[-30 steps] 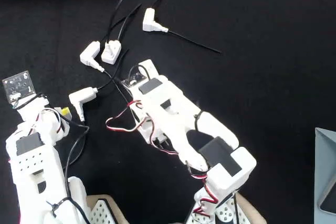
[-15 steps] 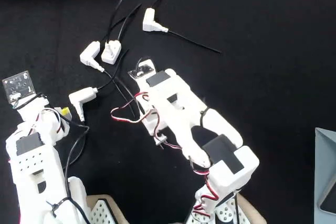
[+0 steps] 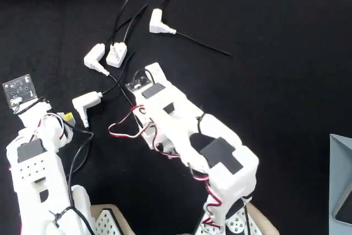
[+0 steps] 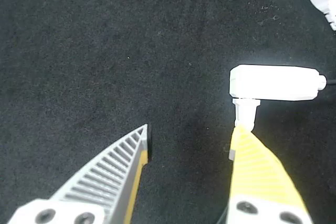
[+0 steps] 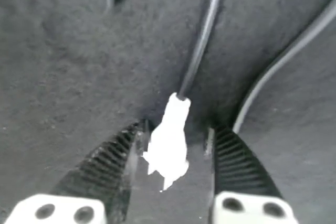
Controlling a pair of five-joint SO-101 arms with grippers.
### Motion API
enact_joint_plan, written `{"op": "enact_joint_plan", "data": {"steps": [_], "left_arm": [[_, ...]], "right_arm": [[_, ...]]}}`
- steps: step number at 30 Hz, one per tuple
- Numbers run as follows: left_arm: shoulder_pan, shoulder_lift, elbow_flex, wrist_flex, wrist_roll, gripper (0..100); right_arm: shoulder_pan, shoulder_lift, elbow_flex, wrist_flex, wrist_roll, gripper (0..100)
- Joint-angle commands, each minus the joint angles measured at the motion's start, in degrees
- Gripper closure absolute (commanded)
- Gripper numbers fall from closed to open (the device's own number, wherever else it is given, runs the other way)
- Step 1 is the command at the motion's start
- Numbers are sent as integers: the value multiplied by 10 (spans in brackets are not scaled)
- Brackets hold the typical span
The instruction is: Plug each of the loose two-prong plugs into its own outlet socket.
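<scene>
Plug task on black surface
Left gripper fingers spread beside angled plug; right gripper fingers seemingly loose around corded plug

Black cloth table under my arms, far white plug lying apart, angled plug just beside block plug, nearer plug by my left arm, black cords trailing across, grey object at the edge, possibly a bin.

Looks like a robotics lab bench: a surface draped in black cloth, a left arm and right arm of white plastic with bare red wires, loose corded plugs laid about.
</scene>
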Motion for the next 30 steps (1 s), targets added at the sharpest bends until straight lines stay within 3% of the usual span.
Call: {"op": "enact_joint_plan", "data": {"steps": [1,5,14,21,30], "left_arm": [[-2,-10,-1,-11,0,748],[-2,-10,-1,-11,0,748],[-2,-10,-1,-11,0,748],[-2,-10,-1,-11,0,748],[-2,-10,-1,-11,0,748]], "right_arm": [[-1,20,-15,1,-5,897],[-2,19,-29,2,-5,988],[0,19,-84,62,-4,985],[0,19,-153,165,-16,813],[-17,22,-175,196,-17,843]]}}
